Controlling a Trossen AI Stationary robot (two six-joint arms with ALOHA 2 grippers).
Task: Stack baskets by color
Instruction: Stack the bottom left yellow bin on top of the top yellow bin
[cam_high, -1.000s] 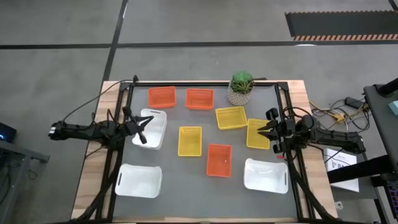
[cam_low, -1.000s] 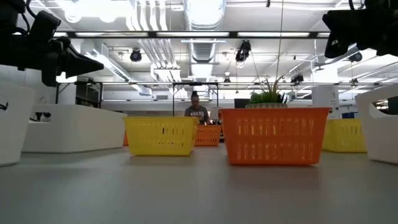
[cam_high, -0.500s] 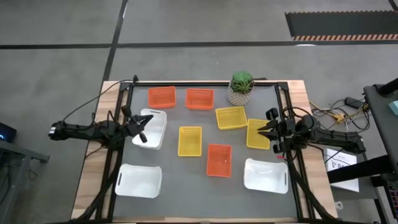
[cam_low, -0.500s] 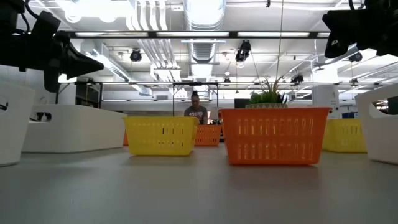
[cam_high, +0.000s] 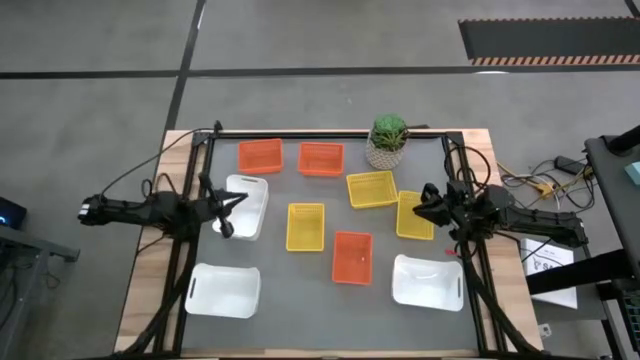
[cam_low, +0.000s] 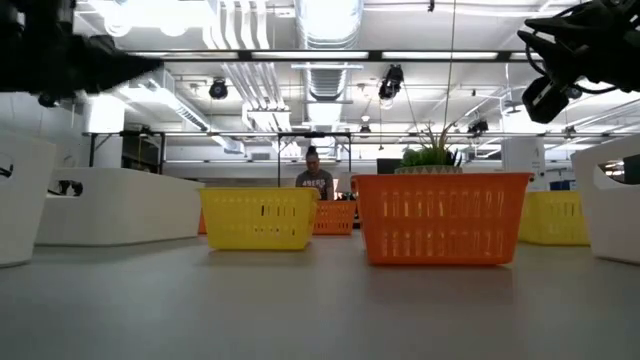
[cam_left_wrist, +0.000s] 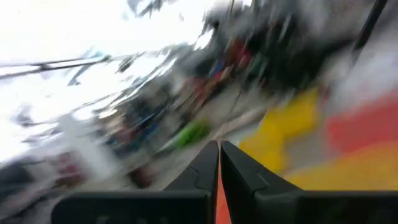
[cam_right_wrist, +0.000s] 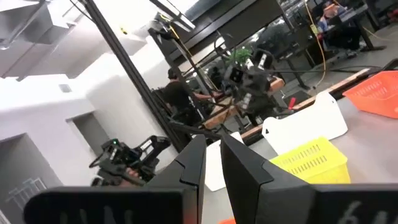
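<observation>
Bare mat front-center free; plant blocks rear edge.

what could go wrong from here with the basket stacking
1. None of the nine baskets is stacked yet. The left gripper, shut and empty, hangs over a white basket; lowered shut, it might shove it rather than grasp.
2. The right gripper sits at a yellow basket close to another yellow basket; a lift could knock that one.
3. The plant stands by the yellow pair and might tip.
</observation>
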